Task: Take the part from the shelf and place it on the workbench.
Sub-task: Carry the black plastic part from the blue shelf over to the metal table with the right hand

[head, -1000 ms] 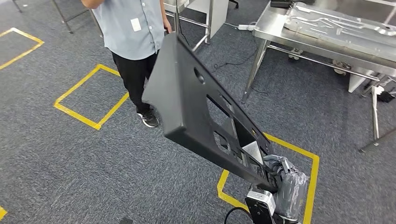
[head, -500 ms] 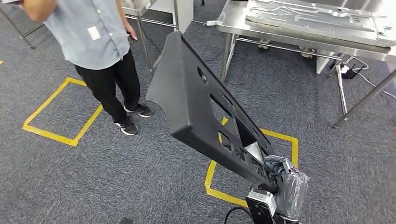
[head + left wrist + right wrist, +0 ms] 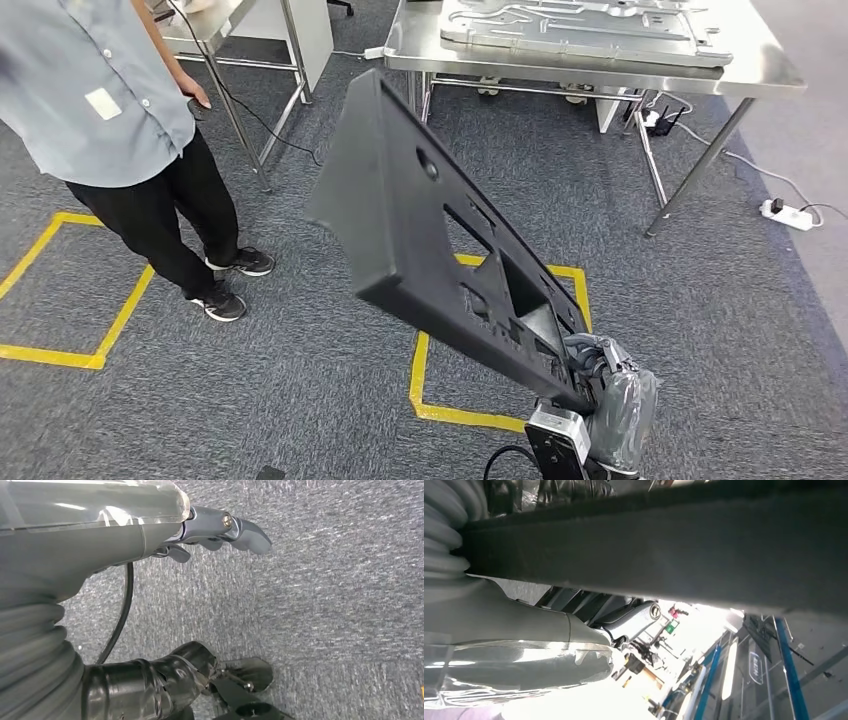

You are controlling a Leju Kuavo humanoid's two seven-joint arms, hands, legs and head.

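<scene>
- Right hand (image 3: 603, 372) at 5 o'clock in the head view grips the lower end of the part (image 3: 430, 230) — a long black panel tilted up toward 11 o'clock, in the air over the carpet (image 3: 300, 380).
- Workbench (image 3: 760, 65) at 1 o'clock, apart from the part, carries a metal plate (image 3: 580, 25).
- Left hand (image 3: 215, 530) holds nothing — fingers extended open over the carpet.
- Person (image 3: 120, 130) stands at 10 o'clock.
- Yellow tape (image 3: 440, 410) marks the floor.
</scene>
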